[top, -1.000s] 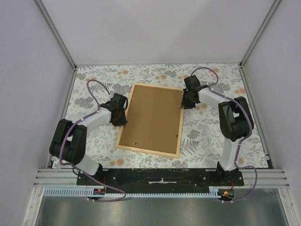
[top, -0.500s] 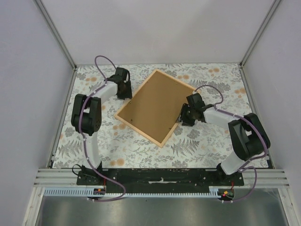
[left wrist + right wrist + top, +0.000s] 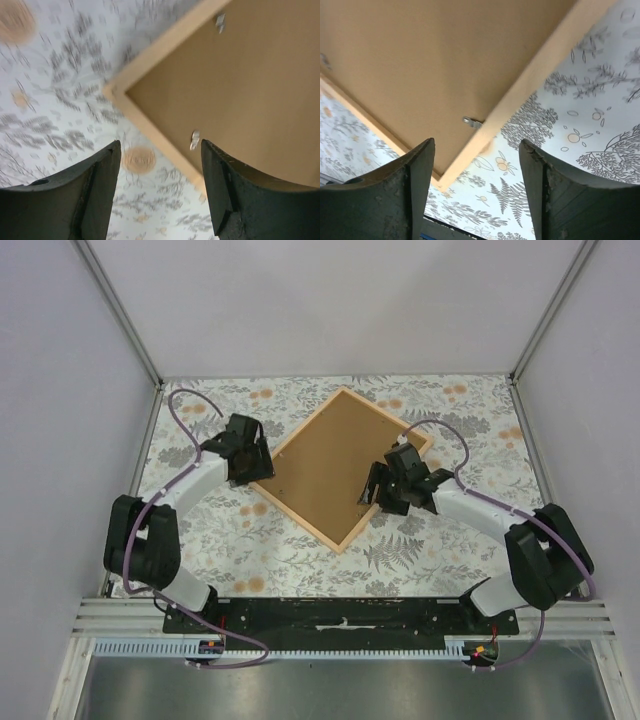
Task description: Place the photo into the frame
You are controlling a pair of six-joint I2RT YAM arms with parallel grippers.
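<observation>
The light wood frame (image 3: 297, 520) lies face down on the flowered tablecloth, turned diagonally, with the brown backing board (image 3: 340, 465) filling it. The photo is not in view. My left gripper (image 3: 258, 468) is open and empty beside the frame's left corner (image 3: 111, 90). My right gripper (image 3: 372, 496) is open and empty over the frame's lower right edge (image 3: 530, 80). Small metal clips (image 3: 471, 121) hold the board inside the frame's rim; another clip (image 3: 194, 140) shows in the left wrist view.
The flowered tablecloth (image 3: 230, 540) covers the table. Pale walls and metal posts (image 3: 120, 310) close it in at the back and sides. A black base rail (image 3: 340, 615) runs along the near edge.
The frame has turned from nearly upright to diagonal. My left arm swung out to the back left, then came back to the frame's left corner. My right gripper moved down along the right edge.
</observation>
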